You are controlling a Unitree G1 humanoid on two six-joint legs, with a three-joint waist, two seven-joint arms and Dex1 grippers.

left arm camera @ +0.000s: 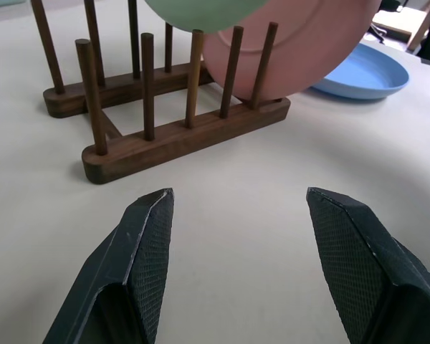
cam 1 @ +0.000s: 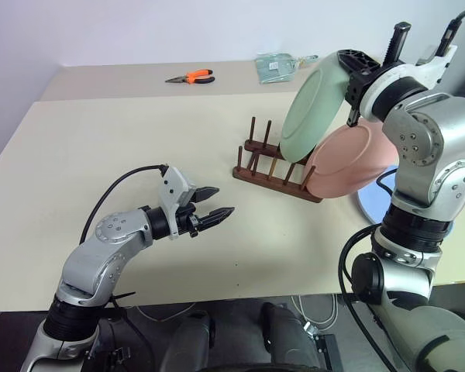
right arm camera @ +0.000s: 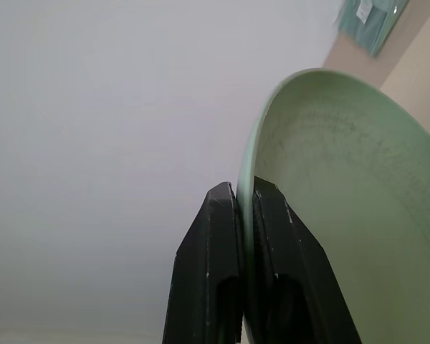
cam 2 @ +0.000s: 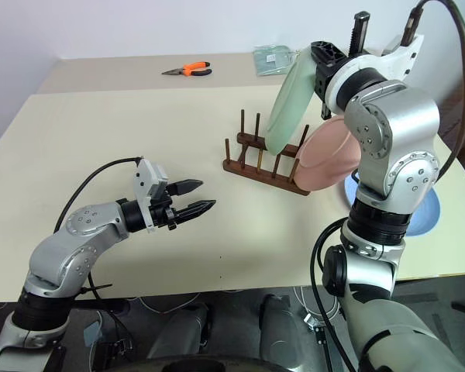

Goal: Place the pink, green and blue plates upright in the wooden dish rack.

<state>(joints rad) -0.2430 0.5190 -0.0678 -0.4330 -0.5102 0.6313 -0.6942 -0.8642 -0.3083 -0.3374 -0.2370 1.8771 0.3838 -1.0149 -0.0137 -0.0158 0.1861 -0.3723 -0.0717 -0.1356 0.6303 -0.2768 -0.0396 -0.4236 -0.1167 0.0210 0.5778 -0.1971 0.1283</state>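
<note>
The left tool hovers above the desk, fingers apart and holding nothing. Ahead of it stands the wooden dish rack, well apart from its tips. The pink plate stands upright in the end slot of the rack. The blue plate lies flat on the desk beyond the pink plate. The right tool is clamped on the rim of the green plate, which hangs tilted from it above the rack.

Risk: the thin rim grip may let the green plate swing or slip. Lowered at this tilt, its bottom edge could strike a peg or knock the pink plate out of its slot.
</note>
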